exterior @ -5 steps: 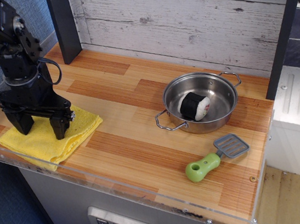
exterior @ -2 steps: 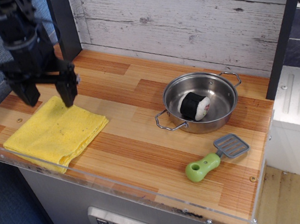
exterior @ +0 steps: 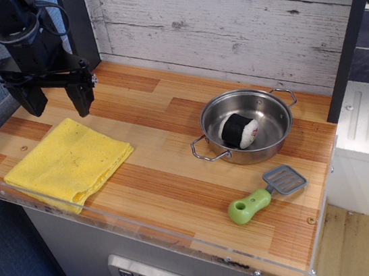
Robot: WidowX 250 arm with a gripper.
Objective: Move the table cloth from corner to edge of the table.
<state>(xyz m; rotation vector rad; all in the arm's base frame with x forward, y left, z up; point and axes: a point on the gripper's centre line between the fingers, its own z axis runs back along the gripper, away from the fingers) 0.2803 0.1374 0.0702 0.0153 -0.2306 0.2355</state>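
The bright yellow folded table cloth [exterior: 69, 163] lies flat at the front left of the wooden table [exterior: 167, 161], its front edge behind the clear plastic rim. My black gripper [exterior: 56, 106] hangs above the table just behind the cloth's back corner. Its two fingers are spread wide apart and hold nothing. It does not touch the cloth.
A steel pan [exterior: 245, 126] with a black and white object [exterior: 239, 131] inside stands right of centre. A green-handled grey spatula [exterior: 265, 194] lies in front of it. A dark post [exterior: 79, 29] and the white plank wall [exterior: 237, 22] stand behind.
My gripper rose off the cloth and moved back and slightly right, leaving the cloth flat near the front edge. The cloth has settled and spread a little.
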